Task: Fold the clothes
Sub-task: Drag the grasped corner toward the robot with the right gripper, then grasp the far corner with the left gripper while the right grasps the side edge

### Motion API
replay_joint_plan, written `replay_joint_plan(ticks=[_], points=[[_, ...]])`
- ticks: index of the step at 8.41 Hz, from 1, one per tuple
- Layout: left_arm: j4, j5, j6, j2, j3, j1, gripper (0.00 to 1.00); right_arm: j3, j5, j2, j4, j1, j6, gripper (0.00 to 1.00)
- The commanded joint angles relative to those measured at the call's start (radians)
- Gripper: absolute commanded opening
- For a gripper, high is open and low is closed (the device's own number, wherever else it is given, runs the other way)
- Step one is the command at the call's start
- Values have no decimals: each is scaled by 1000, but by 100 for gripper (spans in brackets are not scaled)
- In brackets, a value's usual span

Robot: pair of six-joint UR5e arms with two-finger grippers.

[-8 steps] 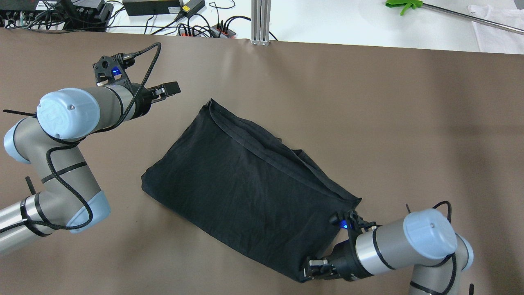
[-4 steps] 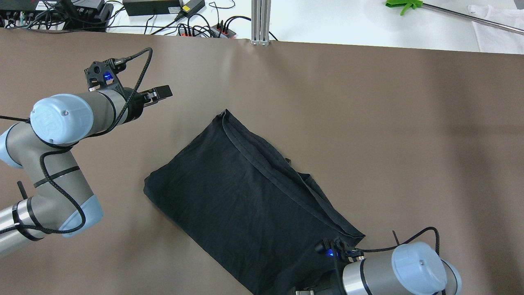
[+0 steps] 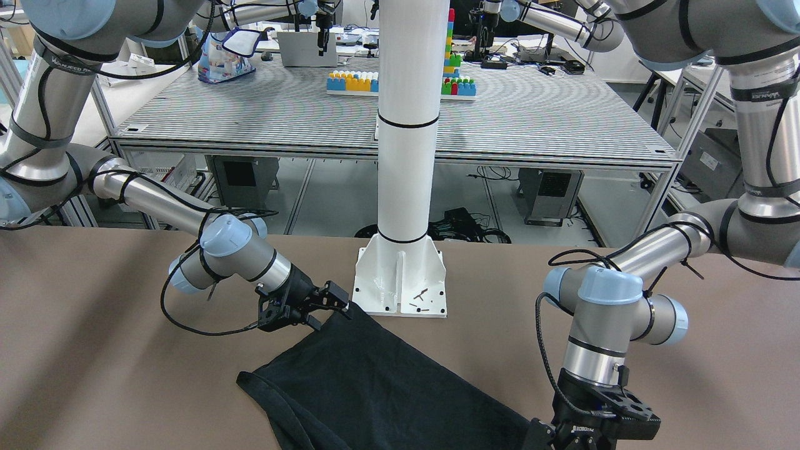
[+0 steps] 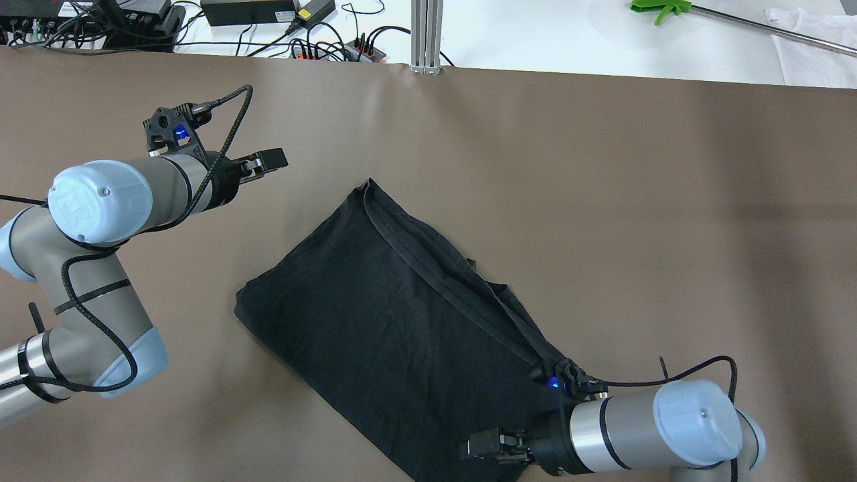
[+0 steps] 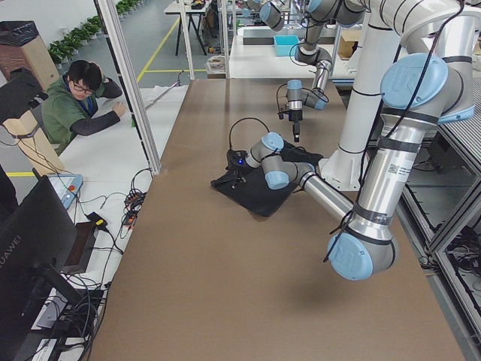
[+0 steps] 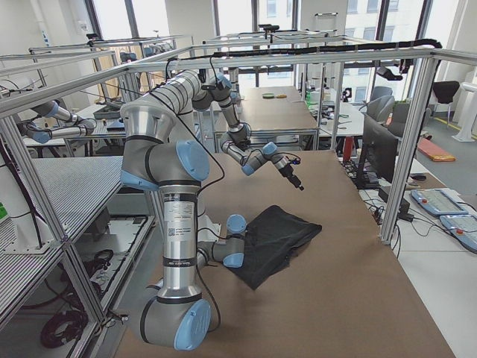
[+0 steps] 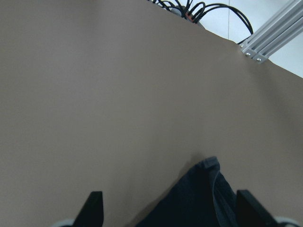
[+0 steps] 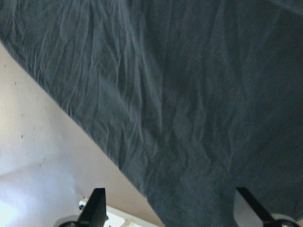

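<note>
The plain black soft fabric garment (image 4: 402,314) lies flat on the brown-covered table (image 4: 602,201), set on a slant. One corner points to the far side, and its hemmed, layered edges run down its right side toward the robot. The right arm's two-finger gripper (image 4: 483,445) hangs low over the garment's near right corner, close by the bolted base of the white pillar (image 3: 401,281); its wrist camera shows both fingers spread wide above wrinkled cloth. The left arm's two-finger gripper (image 4: 271,159) hovers over bare table, apart from the garment's far corner, its jaws likewise standing wide apart, with that corner showing on the table beyond them
</note>
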Motion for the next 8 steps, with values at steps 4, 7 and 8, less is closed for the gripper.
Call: replay_joint_plan(ticks=[4,7,8], points=[[-118,20,-173,225,-120,201,100,-5,-18,2,-60,199,-45,95],[-124,33,-167,231,-76,219,100,-3,-24,4,-60,214,-46,95],[-124,33,-158,231,-51,219,100,-8,-24,2,-62,214,-46,95]])
